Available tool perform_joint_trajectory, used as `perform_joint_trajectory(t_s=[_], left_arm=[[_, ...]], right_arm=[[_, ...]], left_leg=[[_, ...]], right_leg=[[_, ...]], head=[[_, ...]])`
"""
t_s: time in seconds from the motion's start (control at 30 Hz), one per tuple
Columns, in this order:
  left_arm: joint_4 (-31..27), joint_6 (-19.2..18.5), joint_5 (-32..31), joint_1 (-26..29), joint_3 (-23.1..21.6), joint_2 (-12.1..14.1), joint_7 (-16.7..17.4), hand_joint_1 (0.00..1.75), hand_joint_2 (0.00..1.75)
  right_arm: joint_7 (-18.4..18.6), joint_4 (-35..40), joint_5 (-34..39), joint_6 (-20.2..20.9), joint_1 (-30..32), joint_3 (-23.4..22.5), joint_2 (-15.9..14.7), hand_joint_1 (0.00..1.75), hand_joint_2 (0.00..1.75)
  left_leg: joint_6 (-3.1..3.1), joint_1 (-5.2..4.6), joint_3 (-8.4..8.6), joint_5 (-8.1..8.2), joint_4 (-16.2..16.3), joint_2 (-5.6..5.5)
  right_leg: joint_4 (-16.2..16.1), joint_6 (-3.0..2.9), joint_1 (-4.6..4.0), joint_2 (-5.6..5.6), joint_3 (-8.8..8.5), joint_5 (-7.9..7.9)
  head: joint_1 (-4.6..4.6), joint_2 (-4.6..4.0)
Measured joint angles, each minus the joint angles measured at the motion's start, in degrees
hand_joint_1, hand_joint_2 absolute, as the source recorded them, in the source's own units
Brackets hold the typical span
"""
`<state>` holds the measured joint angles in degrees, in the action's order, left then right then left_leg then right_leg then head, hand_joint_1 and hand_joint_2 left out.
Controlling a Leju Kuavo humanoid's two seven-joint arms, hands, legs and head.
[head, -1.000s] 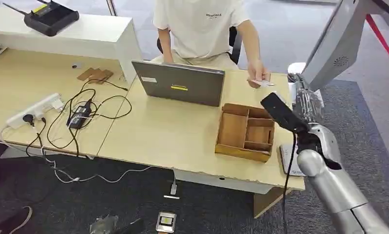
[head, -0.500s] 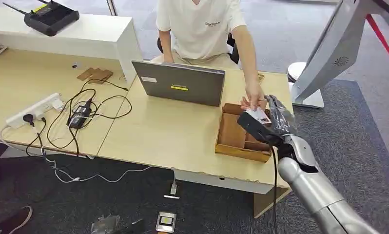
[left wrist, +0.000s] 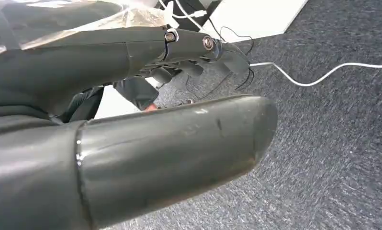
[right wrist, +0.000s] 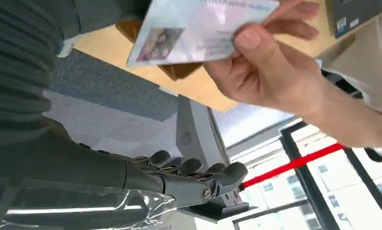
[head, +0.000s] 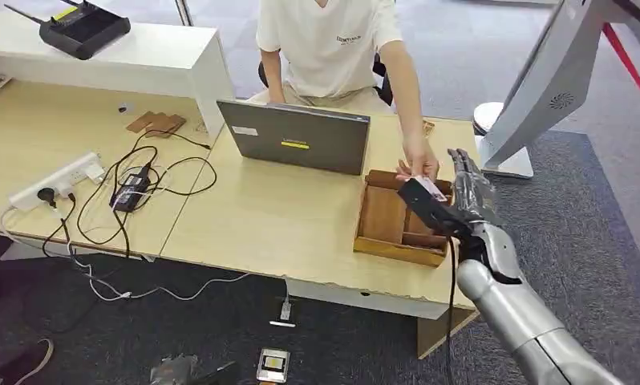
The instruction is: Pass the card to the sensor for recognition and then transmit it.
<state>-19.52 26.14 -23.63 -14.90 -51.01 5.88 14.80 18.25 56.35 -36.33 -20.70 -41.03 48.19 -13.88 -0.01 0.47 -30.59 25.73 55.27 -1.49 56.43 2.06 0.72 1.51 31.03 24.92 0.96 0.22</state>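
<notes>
The right hand (head: 469, 188) is up over the right side of the table (head: 285, 224), just past the near right corner. Its fingers (right wrist: 194, 175) are spread and it holds nothing. The left hand (left wrist: 131, 120) hangs low over the grey carpet, fingers apart, holding nothing. Just beyond the right hand, over the wooden tray (head: 401, 216), a person's hand (head: 419, 160) pinches the card (right wrist: 198, 28) by 1 short end and holds it out. The card looks thin, light, stiff and smooth, so it could slip. I think the best place to take it is the free end, thumb on 1 flat face and fingers on the other, squeezing gently. Farther back on the table stands a grey laptop (head: 297, 136).
</notes>
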Motion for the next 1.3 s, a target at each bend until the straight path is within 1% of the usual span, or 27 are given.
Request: perform_joint_trajectory(t_s=[0.07, 0.13, 0.17, 0.23, 0.27, 0.3, 0.33, 0.37, 0.4, 0.47, 0.67, 0.73, 0.97, 1.0, 1.03, 1.07, 1.1, 1.13, 1.3], left_arm=[[0.0, 0.0, -0.3, 0.1, 0.0, 0.0, 0.0, 0.00, 0.00], [0.0, -0.2, -0.5, 0.1, 0.0, 0.0, 0.0, 0.00, 0.00], [0.0, -0.2, -0.6, 0.1, 0.0, 0.0, 0.0, 0.00, 0.00], [0.0, -0.3, -0.7, 0.1, 0.0, 0.0, 0.0, 0.00, 0.00], [0.0, -0.4, -0.8, 0.1, 0.0, 0.0, 0.0, 0.00, 0.00], [0.0, -0.4, -0.9, 0.1, 0.0, -0.1, 0.0, 0.00, 0.00], [0.0, -0.4, -1.0, 0.0, 0.0, -0.1, 0.0, 0.00, 0.00], [0.0, -0.4, -1.1, 0.0, 0.0, -0.1, 0.0, 0.00, 0.00], [0.0, -0.4, -1.2, 0.0, 0.0, -0.2, 0.0, 0.00, 0.00], [0.0, -0.5, -1.2, -0.1, 0.0, -0.2, 0.0, 0.00, 0.00], [0.0, -0.6, -1.4, -0.2, 0.0, -0.3, 0.0, 0.00, 0.00], [0.0, -0.6, -1.4, -0.2, 0.0, -0.4, 0.0, 0.00, 0.00], [0.0, -0.5, -1.4, -0.2, 0.1, -0.4, -0.3, 0.00, 0.00], [0.0, -0.5, -1.4, -0.2, 0.1, -0.5, -0.4, 0.00, 0.00], [0.0, -0.5, -1.4, -0.2, 0.1, -0.5, -0.4, 0.00, 0.00], [0.0, -0.5, -1.4, -0.2, 0.1, -0.5, -0.4, 0.00, 0.00], [0.0, -0.5, -1.5, -0.2, 0.1, -0.5, -0.4, 0.00, 0.00], [0.0, -0.5, -1.5, -0.2, 0.1, -0.5, -0.4, 0.00, 0.00], [0.0, -0.5, -1.5, -0.1, 0.1, -0.5, -0.4, 0.00, 0.00]], right_arm=[[0.0, 0.0, 0.0, -1.5, -0.1, -0.4, -0.2, 1.64, 1.75], [0.0, 0.1, 0.2, -2.5, -0.1, -0.8, -0.5, 1.52, 1.75], [0.0, 0.1, 0.2, -2.9, -0.1, -0.9, -0.5, 1.52, 1.75], [0.1, 0.1, 0.3, -3.8, -0.1, -1.2, -0.8, 1.33, 1.75], [0.2, 0.2, 0.4, -4.1, 0.0, -1.4, -0.9, 1.33, 1.75], [0.2, 0.3, 0.4, -4.3, 0.0, -1.5, -1.0, 1.06, 1.75], [0.3, 0.3, 0.5, -4.5, 0.0, -1.8, -1.2, 0.68, 1.75], [0.3, 0.3, 0.6, -4.6, 0.0, -1.9, -1.4, 0.68, 1.75], [0.3, 0.4, 0.6, -4.6, 0.1, -2.0, -1.4, 0.59, 1.75], [0.3, 0.4, 0.7, -4.6, 0.2, -2.3, -1.7, 0.49, 1.75], [0.3, 0.5, 1.0, -4.5, 0.9, -2.4, -1.7, 0.40, 1.75], [0.4, 0.5, 1.0, -4.5, 1.1, -2.4, -1.7, 0.31, 1.75], [0.3, 0.5, 1.9, -4.6, 1.4, -2.4, -1.8, 0.30, 1.75], [0.3, 0.5, 2.2, -4.6, 1.5, -2.4, -1.8, 0.35, 1.75], [0.3, 0.5, 2.3, -4.6, 1.5, -2.4, -1.9, 0.45, 1.75], [0.3, 0.5, 2.4, -4.6, 1.5, -2.5, -2.0, 1.08, 1.75], [0.3, 0.5, 2.5, -4.6, 1.5, -2.6, -2.1, 1.66, 1.75], [0.3, 0.5, 2.6, -4.6, 1.6, -2.7, -2.1, 1.75, 1.75], [0.3, 0.5, 2.9, -4.5, 1.9, -2.8, -2.4, 1.75, 1.75]], left_leg=[[0.00, 0.00, 0.01, 0.00, 0.0, 0.00], [0.00, 0.00, 0.01, 0.00, 0.0, 0.01], [0.00, -0.01, 0.01, 0.00, 0.0, 0.01], [0.00, 0.00, 0.02, 0.00, 0.0, 0.01], [0.00, -0.01, 0.02, 0.00, 0.0, 0.01], [0.00, -0.01, 0.02, 0.00, 0.0, 0.01], [0.00, 0.00, 0.02, 0.00, 0.0, 0.02], [0.00, -0.01, 0.02, 0.00, 0.0, 0.03], [0.00, -0.01, 0.03, 0.00, 0.0, 0.03], [0.00, 0.00, 0.03, 0.00, 0.0, 0.03], [0.00, 0.00, 0.03, 0.00, 0.0, 0.03], [0.00, 0.00, 0.03, 0.00, 0.0, 0.03], [0.00, 0.00, 0.03, 0.00, 0.0, 0.03], [0.00, 0.00, 0.02, 0.00, 0.0, 0.03], [0.00, -0.01, 0.03, 0.00, 0.0, 0.03], [0.00, -0.01, 0.03, 0.00, 0.0, 0.03], [0.00, -0.01, 0.03, 0.00, 0.0, 0.03], [0.00, -0.01, 0.02, 0.00, 0.0, 0.03], [0.00, 0.00, 0.02, 0.00, 0.0, 0.03]], right_leg=[[0.0, 0.00, 0.00, 0.00, 0.00, 0.00], [0.0, 0.00, 0.00, 0.00, 0.00, 0.00], [0.0, 0.00, 0.01, 0.00, 0.00, 0.00], [0.0, 0.00, 0.01, 0.00, -0.01, 0.00], [0.0, 0.00, 0.01, 0.00, -0.01, 0.00], [0.0, 0.00, 0.01, 0.00, 0.00, 0.00], [0.0, 0.00, 0.01, 0.00, 0.00, 0.00], [0.0, 0.00, 0.01, 0.01, 0.00, 0.00], [0.0, 0.00, 0.01, 0.01, 0.00, 0.00], [0.0, 0.00, 0.01, 0.01, 0.00, 0.00], [0.0, 0.00, 0.00, 0.01, 0.00, 0.00], [0.0, 0.00, 0.00, 0.01, 0.00, 0.00], [0.0, 0.00, 0.00, 0.01, 0.00, 0.00], [0.0, 0.00, 0.01, 0.01, 0.00, 0.00], [0.0, 0.00, 0.01, 0.01, 0.00, 0.00], [0.0, 0.00, 0.01, 0.01, -0.01, -0.01], [0.0, 0.00, 0.01, 0.01, 0.00, 0.00], [0.0, 0.00, 0.01, 0.01, -0.01, 0.00], [0.0, 0.00, 0.01, 0.01, -0.01, 0.00]], head=[[0.02, 0.00], [0.02, 0.00], [0.00, 0.00], [0.00, 0.00], [0.00, 0.00], [0.00, 0.00], [0.00, -0.02], [0.00, 0.00], [0.00, 0.00], [0.00, 0.00], [0.00, 0.00], [0.00, 0.00], [0.00, 0.00], [0.00, 0.00], [0.00, 0.00], [0.00, 0.00], [0.00, 0.00], [0.00, 0.00], [0.00, 0.00]])
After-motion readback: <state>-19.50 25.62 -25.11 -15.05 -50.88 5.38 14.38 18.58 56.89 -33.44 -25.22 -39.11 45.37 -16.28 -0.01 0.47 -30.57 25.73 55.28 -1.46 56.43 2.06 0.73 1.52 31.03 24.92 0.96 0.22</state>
